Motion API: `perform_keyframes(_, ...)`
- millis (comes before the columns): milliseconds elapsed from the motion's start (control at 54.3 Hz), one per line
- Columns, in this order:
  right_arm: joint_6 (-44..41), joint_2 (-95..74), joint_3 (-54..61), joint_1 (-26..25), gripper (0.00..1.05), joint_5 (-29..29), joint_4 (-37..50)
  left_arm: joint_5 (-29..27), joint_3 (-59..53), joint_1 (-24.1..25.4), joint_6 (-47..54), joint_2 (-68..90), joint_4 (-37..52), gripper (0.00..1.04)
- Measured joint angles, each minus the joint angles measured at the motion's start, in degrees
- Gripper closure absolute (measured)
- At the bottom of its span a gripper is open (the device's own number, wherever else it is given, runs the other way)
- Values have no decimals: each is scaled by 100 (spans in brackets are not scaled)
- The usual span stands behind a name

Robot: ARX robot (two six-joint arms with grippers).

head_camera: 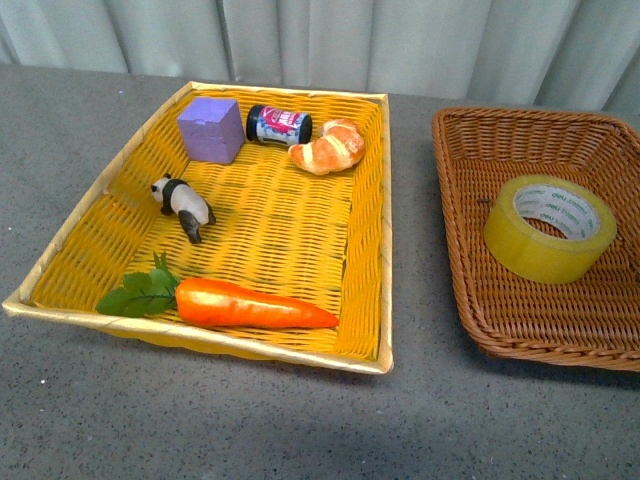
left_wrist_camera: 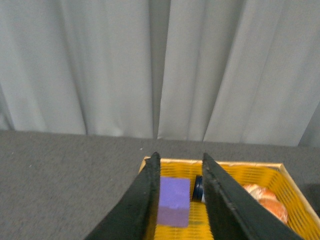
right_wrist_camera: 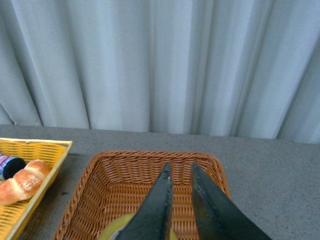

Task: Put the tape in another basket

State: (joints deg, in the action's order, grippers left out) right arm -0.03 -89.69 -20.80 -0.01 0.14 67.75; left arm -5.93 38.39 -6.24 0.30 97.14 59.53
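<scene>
Tape lies in the brown basket, clear of its left rim, delivery apparently done; right gripper hovers above, jaws narrowly parted, empty; next, simply lift clear

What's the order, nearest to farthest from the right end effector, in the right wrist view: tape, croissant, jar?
1. Translucent yellow packing tape roll: under the right end effector, in the brown wicker basket.
2. Golden croissant: in the yellow woven basket.
3. Dark cylindrical jar: beyond the croissant.
</scene>
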Motion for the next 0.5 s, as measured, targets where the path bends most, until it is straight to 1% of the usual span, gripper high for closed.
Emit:
perform_keyframes(37, -2, 247, 190, 4, 104, -4, -26, 22, -348, 61, -15, -188, 76, 89)
perform_keyframes(55, -11, 343, 262, 4, 104, -4, -39, 26, -476, 83, -17, -262, 101, 93)
perform_keyframes(74, -13, 490, 369, 4, 104, -2, -66, 57, -704, 114, -20, -407, 140, 99)
perform_keyframes(92, -15, 579, 442, 4, 104, -2, -81, 83, -879, 133, -44, -535, 173, 101)
perform_keyframes(350, -15, 1770, 1215, 4, 104, -2, -544, 262, -2044, 267, -42, -1620, 284, 101)
perform_keyframes(387, -15, 1906, 1279, 4, 104, 0, -616, 293, -2177, 291, -42, -1652, 439, 101)
perform_keyframes(424, -15, 2092, 1362, 4, 104, -2, -719, 514, -2352, 422, -42, -1711, 577, 101)
perform_keyframes(497, -15, 2428, 1493, 4, 104, -4, -918, 570, -2621, 557, -42, -1906, 540, 101)
